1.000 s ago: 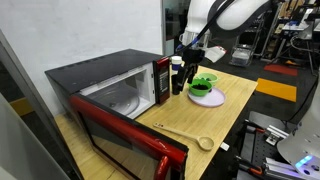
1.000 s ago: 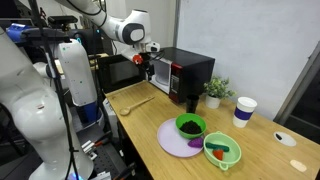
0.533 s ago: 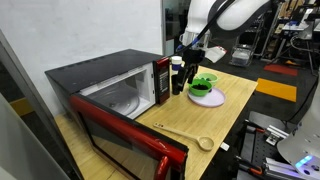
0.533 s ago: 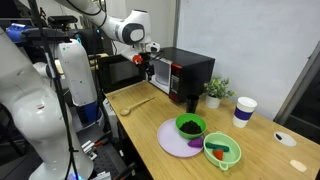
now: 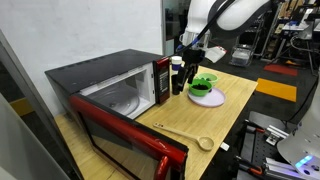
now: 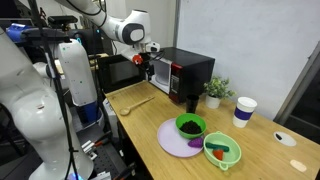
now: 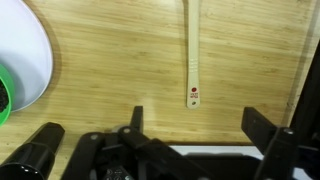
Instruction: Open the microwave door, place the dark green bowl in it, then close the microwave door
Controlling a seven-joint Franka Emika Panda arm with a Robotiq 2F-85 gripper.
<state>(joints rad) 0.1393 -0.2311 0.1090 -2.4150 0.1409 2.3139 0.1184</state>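
Tool (image 5: 187,48) hung with jaws apart, empty; a careless descent could knock the dark green bowl (image 5: 204,82) off its plate (image 5: 213,99).

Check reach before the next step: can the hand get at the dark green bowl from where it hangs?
Probably yes: the open hand hangs above the table, the dark green bowl sits uncovered on the plate; a black cup and a light green bowl stand nearby.

microwave door (image 5: 126,138) swung open, wooden spoon (image 5: 183,132) on table (image 5: 236,100)
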